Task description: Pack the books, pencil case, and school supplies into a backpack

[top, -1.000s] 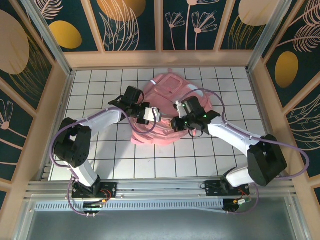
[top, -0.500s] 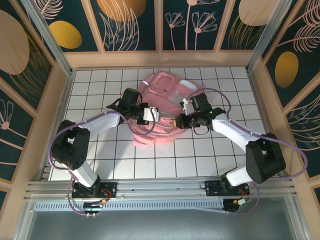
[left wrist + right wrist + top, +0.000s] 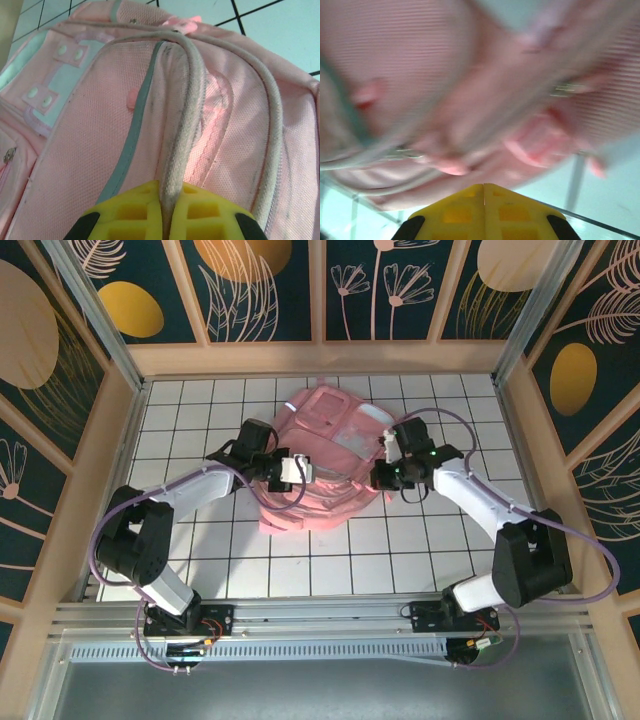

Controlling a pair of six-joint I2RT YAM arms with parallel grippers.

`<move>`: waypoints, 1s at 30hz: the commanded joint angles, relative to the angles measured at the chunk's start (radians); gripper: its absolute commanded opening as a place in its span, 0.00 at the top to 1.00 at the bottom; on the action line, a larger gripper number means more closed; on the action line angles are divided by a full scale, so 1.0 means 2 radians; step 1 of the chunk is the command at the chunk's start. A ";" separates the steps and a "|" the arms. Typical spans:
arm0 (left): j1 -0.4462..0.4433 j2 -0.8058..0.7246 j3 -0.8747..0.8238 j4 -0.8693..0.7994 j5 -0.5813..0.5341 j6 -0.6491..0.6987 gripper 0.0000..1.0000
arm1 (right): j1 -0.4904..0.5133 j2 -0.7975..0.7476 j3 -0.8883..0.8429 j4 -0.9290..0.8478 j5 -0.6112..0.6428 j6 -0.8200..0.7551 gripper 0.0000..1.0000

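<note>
The pink backpack lies in the middle of the tiled table. My left gripper is at its left side, shut on a grey-white corded edge of the backpack; the cord runs down between the yellow fingers of the left gripper. My right gripper sits at the bag's right edge. In the right wrist view the right gripper has its jaws pressed flat together, nothing showing between them, just below the blurred pink backpack. The books, pencil case and school supplies are out of view.
White tiled table with wooden walls on the left, back and right. Open floor lies in front of the bag. Purple cables loop off both arms.
My right gripper has moved right and a little away from the arm bases along the bag's right edge. The left wrist has shifted slightly left, still gripping the corded edge. The backpack has shifted a little.
</note>
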 commanded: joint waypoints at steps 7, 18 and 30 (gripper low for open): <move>0.014 -0.030 -0.016 -0.008 0.028 0.012 1.00 | -0.027 0.040 -0.012 0.040 0.051 -0.011 1.00; 0.045 -0.185 -0.080 0.156 0.016 -0.369 0.01 | -0.047 -0.223 -0.150 0.232 0.308 -0.006 0.01; 0.207 -0.325 -0.351 0.332 -0.309 -0.526 0.01 | -0.158 -0.215 -0.424 0.741 0.196 -0.125 0.01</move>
